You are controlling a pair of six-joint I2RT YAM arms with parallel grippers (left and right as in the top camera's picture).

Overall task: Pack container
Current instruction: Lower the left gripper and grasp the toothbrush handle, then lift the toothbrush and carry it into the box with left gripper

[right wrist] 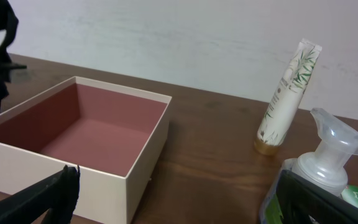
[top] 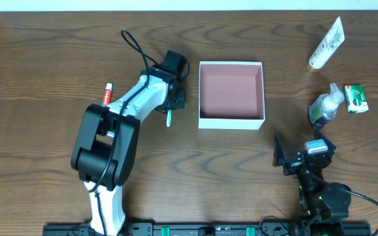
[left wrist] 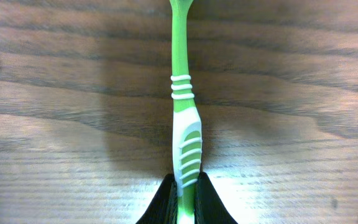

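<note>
- My left pincer (left wrist: 184, 190) is clamped on the toothbrush (left wrist: 180, 93) handle, and the brush runs straight ahead of it.
- The container (top: 231, 122) sits near, off to its right, so my left arm is the closer one.

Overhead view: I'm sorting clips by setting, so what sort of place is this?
Probably a robot test bench, not a home: left arm and right arm at a wood-grain table, toothbrush and pump bottle near an empty container.
</note>
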